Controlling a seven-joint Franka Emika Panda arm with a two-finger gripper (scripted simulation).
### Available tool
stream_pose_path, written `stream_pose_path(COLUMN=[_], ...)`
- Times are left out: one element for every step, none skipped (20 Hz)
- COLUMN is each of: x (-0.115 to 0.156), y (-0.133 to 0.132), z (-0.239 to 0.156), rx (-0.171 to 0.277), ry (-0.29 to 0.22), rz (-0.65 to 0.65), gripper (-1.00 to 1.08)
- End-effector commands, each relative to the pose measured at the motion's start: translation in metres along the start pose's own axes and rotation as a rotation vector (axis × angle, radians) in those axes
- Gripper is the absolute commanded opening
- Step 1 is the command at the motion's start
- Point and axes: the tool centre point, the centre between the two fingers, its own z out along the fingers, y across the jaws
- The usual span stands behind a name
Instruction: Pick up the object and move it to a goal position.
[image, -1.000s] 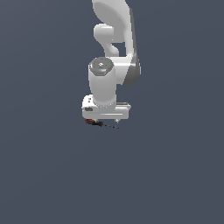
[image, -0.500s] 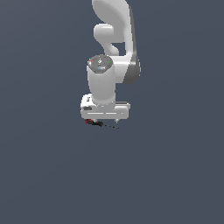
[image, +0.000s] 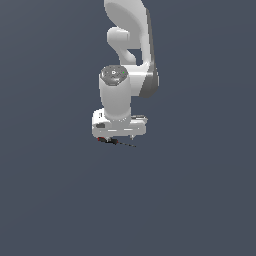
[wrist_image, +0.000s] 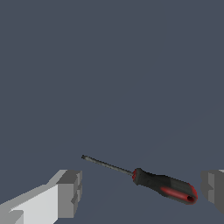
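Note:
The object (wrist_image: 151, 181) is a small screwdriver with a red-and-black handle and a thin dark shaft, lying flat on the dark grey floor. In the exterior view the object (image: 114, 142) peeks out just under the white hand. My gripper (wrist_image: 142, 192) is open, its two grey fingertips (wrist_image: 70, 192) standing wide apart on either side of the object without touching it. From outside, the gripper (image: 119, 135) hangs directly over the tool, and its fingers are mostly hidden by the hand.
The white arm (image: 127, 55) rises above the hand toward the top of the exterior view. Around it lies only plain dark grey floor (image: 200, 200).
The hand has sunk slightly toward the object. The object has not moved.

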Motion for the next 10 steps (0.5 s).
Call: stream_pose_path(x=[-0.002, -0.003, -0.004, -0.005, -0.006, -0.008, -0.009, -0.010, -0.012, -0.013], y=[0.002, 0.002, 0.003, 0.004, 0.005, 0.006, 0.006, 0.007, 0.008, 0.009], z=[0.003, 0.005, 0.006, 0.008, 0.010, 0.012, 0.014, 0.016, 0.018, 0.020], rx=[-0.002, -0.003, -0.003, -0.004, -0.005, -0.006, -0.007, -0.007, -0.008, -0.009], ry=[-0.001, -0.001, -0.001, -0.002, -0.002, -0.002, -0.003, -0.003, -0.004, -0.004], rz=[-0.039, -0.058, -0.078, -0.099, -0.121, -0.145, -0.170, -0.196, -0.223, -0.249], gripper=[1.00, 1.00, 1.00, 1.00, 1.00, 1.00, 1.00, 1.00, 1.00, 1.00])
